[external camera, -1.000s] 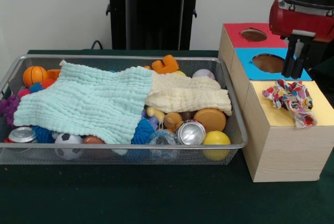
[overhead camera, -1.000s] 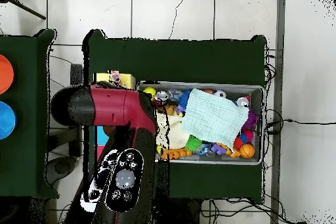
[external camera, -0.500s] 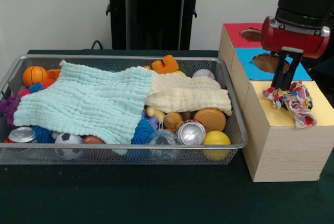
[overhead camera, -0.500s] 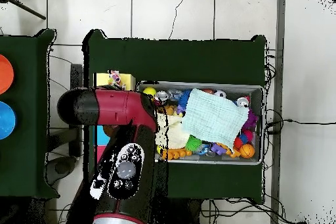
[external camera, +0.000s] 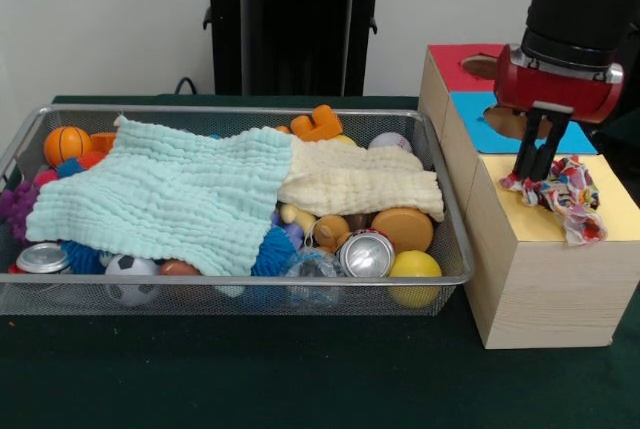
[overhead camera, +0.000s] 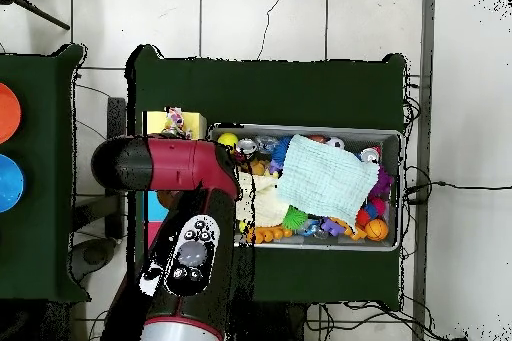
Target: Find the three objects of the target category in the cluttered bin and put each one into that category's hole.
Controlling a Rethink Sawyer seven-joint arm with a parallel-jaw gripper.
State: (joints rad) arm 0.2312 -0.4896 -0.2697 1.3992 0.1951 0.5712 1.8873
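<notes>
The end effector (external camera: pixel 531 166), its fingers close together, touches the cloth ball (external camera: pixel 556 192) lying spread over the yellow box (external camera: pixel 620 211) at its 9 o'clock side, so a push might slide it off onto the table (external camera: pixel 300 379).

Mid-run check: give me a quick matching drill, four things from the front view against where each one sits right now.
Things:
1. printed cloth ball
2. mint towel
3. mini basketball
4. gripper

Places:
A. spread over the clutter in the wire bin
B. the bin's far corner, beside the mint towel
C. on the yellow-topped box
D. at the cloth ball's edge, over the yellow top

Pairs: 1-C, 2-A, 3-B, 4-D
</notes>
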